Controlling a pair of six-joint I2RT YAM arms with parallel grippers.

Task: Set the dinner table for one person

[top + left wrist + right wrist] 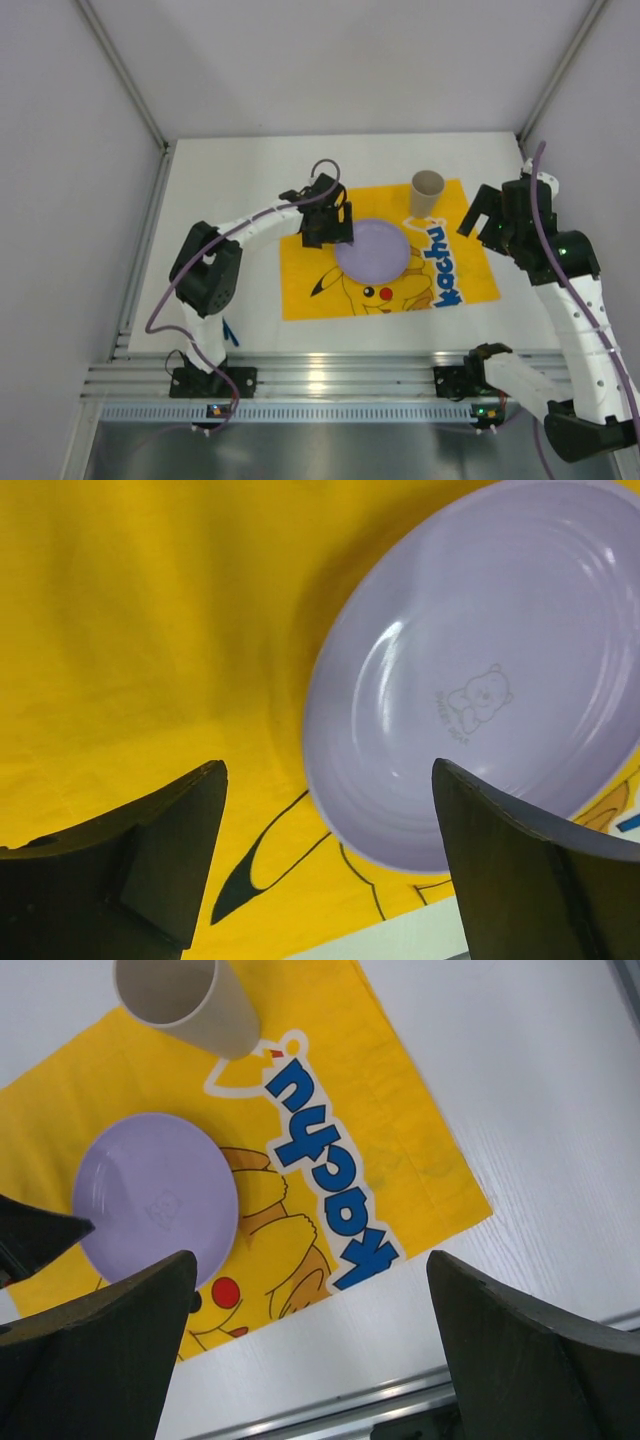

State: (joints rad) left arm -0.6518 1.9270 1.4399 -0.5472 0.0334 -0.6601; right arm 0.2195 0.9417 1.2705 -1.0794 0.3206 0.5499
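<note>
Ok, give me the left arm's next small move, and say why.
Probably lift the left claw straight up, clear of the purple plate. Its jaws stand open and grip nothing, and the plate lies flat on the yellow Pikachu mat, so the placing looks done.

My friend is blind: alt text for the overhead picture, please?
A lilac plate sits on a yellow Pikachu mat on a white table, a beige cup at the mat's far corner. The open left tool hangs by the plate.
</note>
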